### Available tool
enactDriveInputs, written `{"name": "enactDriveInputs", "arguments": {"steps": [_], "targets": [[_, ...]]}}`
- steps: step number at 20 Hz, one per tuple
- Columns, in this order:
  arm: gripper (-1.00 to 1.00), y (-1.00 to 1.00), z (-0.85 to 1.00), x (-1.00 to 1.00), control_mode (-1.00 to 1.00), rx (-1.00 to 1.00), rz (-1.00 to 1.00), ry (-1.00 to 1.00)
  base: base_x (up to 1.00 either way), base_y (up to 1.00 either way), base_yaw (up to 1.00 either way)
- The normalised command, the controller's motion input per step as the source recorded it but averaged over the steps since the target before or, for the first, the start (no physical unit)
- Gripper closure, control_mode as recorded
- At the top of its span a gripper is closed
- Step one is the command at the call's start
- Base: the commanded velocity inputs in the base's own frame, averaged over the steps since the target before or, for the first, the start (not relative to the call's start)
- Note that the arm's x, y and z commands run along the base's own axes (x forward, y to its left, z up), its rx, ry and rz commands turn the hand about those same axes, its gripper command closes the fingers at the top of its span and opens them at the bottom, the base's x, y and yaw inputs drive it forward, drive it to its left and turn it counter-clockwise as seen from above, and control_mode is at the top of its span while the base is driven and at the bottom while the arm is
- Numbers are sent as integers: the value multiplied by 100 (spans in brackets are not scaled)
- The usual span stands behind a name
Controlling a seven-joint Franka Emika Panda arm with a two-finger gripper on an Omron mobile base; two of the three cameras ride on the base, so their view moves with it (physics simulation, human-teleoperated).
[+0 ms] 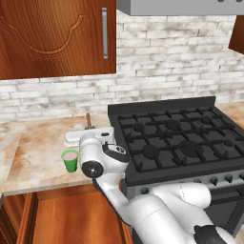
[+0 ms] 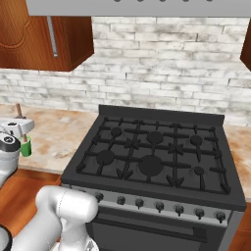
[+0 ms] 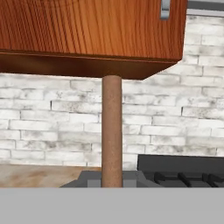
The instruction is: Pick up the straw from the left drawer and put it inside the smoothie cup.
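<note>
Over the bench (image 1: 38, 147) left of the stove (image 1: 181, 138), hand (image 1: 90, 136) is clamped on the straw (image 3: 112, 131), held upright just to the right of the smoothie cup (image 1: 70, 160). Carry step, I judge; next, centre the straw over the cup and lower.

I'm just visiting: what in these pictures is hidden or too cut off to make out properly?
- Straw: its lower end, hand view, is hidden where the gripper clamps it.
- Gripper fingertips: left base view, hidden behind the white hand.
- Smoothie cup: right base view, partly covered by the arm; plainer in the left base view.
- Left drawer: cut off by the bottom edge and the arm, so its contents can't be told.
</note>
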Motion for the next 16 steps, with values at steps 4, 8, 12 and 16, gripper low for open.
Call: {"name": "enactDriveInputs", "arguments": {"steps": [4,8,12,16], "targets": [[100,15,0,12,-100,0,0,0,0,0,0],[100,24,-3,4,-100,0,0,0,0,0,0],[100,26,-9,8,-100,0,0,0,0,0,0],[100,15,-18,15,-100,0,0,0,0,0,0]]}}
